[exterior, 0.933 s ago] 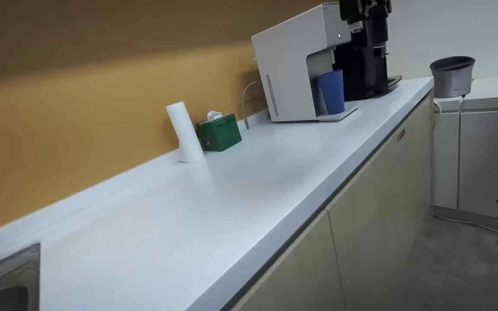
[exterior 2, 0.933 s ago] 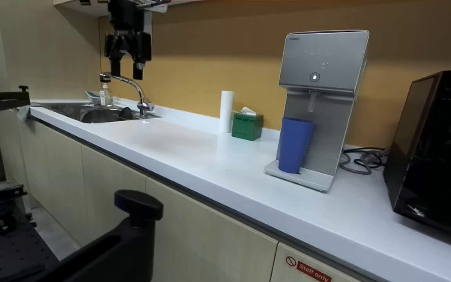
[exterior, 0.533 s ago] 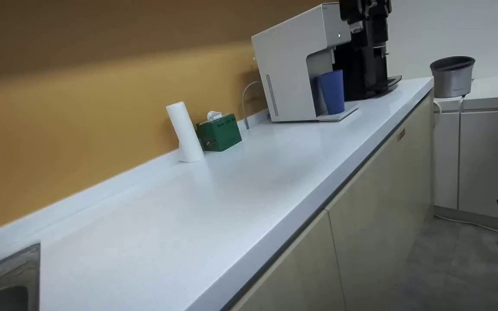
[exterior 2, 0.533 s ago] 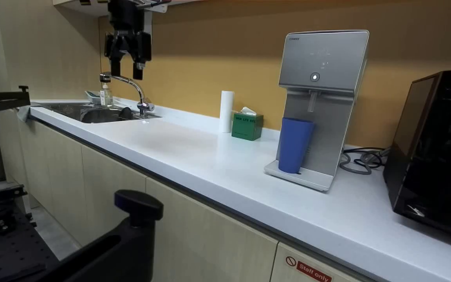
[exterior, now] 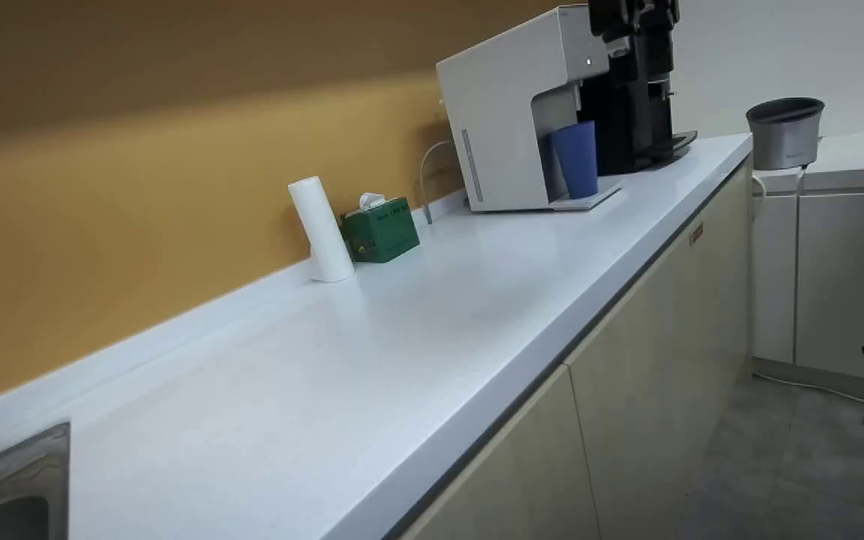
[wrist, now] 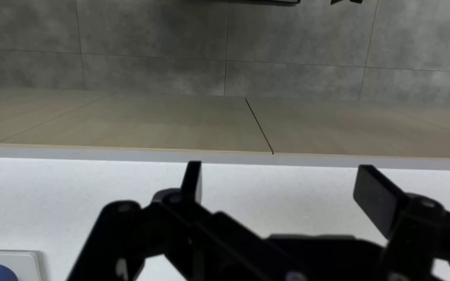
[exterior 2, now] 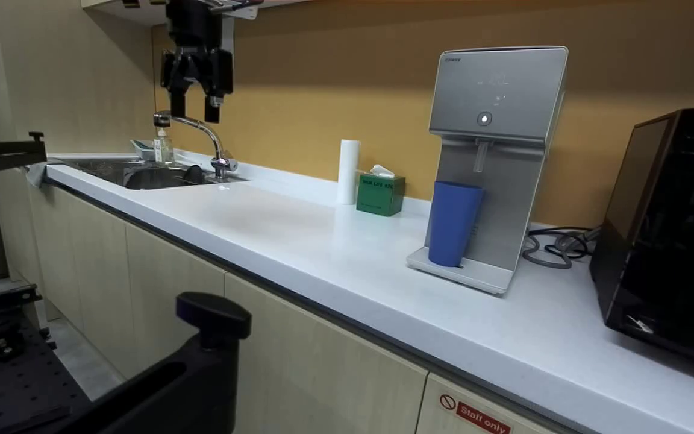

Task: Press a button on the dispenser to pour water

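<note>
Silver dispenser [exterior 2: 506, 181] stands to the side of our tool [exterior 2: 195, 116], well apart

We see, in an exterior view, that the dispenser is on the table [exterior 2: 299, 235], to the right of the tool. In the wrist view only a corner of its tray [wrist: 27, 267] enters, at the lower left. Its long axis is upright, and the fingers [exterior 2: 212, 113] of the tool point down, so they run along its front, where the lit button [exterior 2: 484, 119] sits, more than toward it. We judge therefore that the tool must first travel sideways, and then push against the front, not from above. The two fingers stand wide apart and hold nothing; to bring them together would perhaps give a firmer tip.

Now we count: one tool, so no choice of the nearer; one dispenser; one lit button, the marks above it too faint to read; one blue cup [exterior 2: 454, 223] on the tray, below the one spout [exterior 2: 481, 157]; one white roll [exterior 2: 349, 172] and one green tissue box [exterior 2: 380, 196], just beside each other
</note>
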Robot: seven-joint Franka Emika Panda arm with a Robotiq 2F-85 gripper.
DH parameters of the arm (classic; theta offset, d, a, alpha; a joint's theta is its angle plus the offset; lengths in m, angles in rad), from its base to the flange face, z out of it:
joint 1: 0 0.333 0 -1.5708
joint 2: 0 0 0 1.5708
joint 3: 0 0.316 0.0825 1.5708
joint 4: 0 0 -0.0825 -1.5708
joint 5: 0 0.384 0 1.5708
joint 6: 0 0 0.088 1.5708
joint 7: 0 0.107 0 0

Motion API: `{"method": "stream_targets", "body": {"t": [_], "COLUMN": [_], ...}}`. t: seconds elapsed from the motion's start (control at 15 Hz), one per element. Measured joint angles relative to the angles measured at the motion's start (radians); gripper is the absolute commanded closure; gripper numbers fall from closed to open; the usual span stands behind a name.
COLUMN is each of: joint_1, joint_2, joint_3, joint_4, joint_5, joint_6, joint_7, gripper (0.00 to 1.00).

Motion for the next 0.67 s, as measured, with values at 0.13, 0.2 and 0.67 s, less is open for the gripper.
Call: {"method": "stream_targets", "body": {"t": [0.13, 0.2, 0.67], "joint_1": [-0.005, -0.011, -0.161], "joint_2": [0.0, 0.001, 0.048], "joint_3": [-0.002, -0.007, -0.064], "joint_4": [0.0, 0.0, -0.001], "joint_5": [0.0, 0.0, -0.079], "joint_6": [0.02, 0.038, 0.351], "joint_7": [0.003, 0.005, 0.05], "gripper": [0.0, 0.0, 0.0]}}
